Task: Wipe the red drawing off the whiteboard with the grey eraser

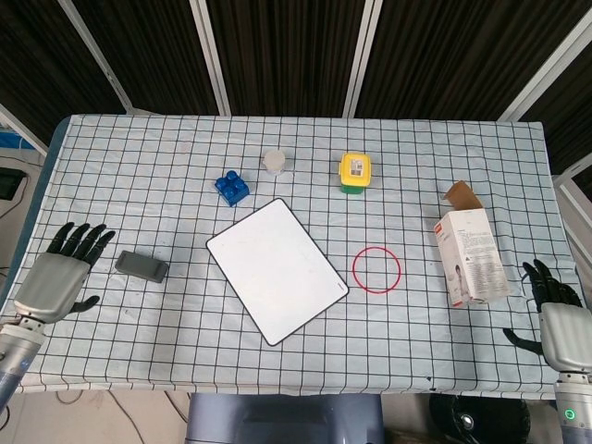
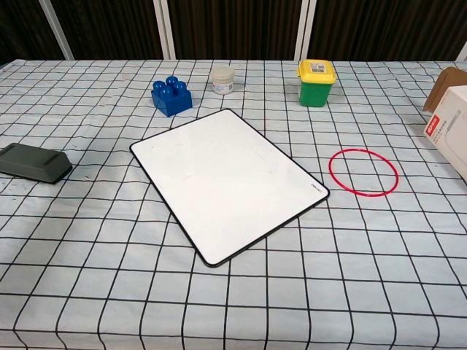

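**Both hands empty at the table edges, eraser lying alone on the cloth**

The rectangular white whiteboard with a thin black rim (image 1: pixel 277 270) lies flat and turned at an angle near the middle of the table covered in a white cloth with a black grid (image 1: pixel 416 166). Its surface looks clean in both views; no red marks are plain on it. The dark grey block-shaped eraser (image 1: pixel 141 266) rests on the cloth well to the left of the board, touching nothing else; in the chest view it sits at the far left edge of the frame (image 2: pixel 33 162).

The left hand (image 1: pixel 54 280) is at the left border of the table, near the eraser but apart from it, its fingers spread and holding nothing. The right hand (image 1: pixel 558 324) is at the lower right corner, fingers apart and also empty. Neither hand shows in the chest view.

Behind the board stand a blue plastic building brick with studs (image 1: pixel 232 186), a small white round jar (image 1: pixel 275 162) and a green tub with a yellow lid (image 1: pixel 355 172). A thin red ring (image 1: pixel 376 270) lies flat just to the right of the board. Further right, a white cardboard carton with an open brown flap (image 1: pixel 472 253) lies on its side, near the right hand.
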`<state>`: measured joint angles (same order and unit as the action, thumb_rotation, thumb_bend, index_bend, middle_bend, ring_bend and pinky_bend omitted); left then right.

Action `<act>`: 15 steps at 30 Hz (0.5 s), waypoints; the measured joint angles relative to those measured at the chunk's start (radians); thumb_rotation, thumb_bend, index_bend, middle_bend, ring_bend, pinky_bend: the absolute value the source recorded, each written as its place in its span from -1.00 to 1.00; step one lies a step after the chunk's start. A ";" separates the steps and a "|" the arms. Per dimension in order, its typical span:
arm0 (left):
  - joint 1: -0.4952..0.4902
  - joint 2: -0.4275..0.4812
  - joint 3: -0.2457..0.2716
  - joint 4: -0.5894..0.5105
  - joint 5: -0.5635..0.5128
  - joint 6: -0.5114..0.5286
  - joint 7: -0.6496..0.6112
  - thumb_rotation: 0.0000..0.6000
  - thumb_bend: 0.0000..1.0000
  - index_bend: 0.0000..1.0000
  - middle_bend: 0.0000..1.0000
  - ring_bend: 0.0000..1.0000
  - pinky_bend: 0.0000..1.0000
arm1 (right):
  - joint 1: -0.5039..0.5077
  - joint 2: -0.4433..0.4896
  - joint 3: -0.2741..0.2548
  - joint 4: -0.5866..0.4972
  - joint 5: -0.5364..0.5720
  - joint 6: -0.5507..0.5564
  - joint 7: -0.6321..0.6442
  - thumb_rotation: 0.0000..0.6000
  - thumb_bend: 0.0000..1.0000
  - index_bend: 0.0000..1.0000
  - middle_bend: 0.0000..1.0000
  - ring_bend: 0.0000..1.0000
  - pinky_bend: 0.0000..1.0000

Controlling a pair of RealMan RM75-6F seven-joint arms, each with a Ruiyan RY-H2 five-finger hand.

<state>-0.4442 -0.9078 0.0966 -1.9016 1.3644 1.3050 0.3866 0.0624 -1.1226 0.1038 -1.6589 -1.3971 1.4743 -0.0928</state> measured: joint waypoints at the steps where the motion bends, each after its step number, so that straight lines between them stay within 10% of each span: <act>1: 0.011 0.002 0.006 -0.001 0.014 0.010 -0.009 1.00 -0.81 -1.00 -0.99 -1.00 -0.98 | 0.000 0.000 0.001 0.000 -0.001 0.002 0.003 1.00 -0.93 -0.85 -0.85 -0.61 -0.58; 15: 0.157 -0.014 0.055 0.111 0.215 0.195 -0.199 1.00 -0.82 -1.00 -1.00 -1.00 -0.99 | 0.000 -0.001 0.006 0.003 -0.007 0.009 0.015 1.00 -0.93 -0.85 -0.85 -0.61 -0.58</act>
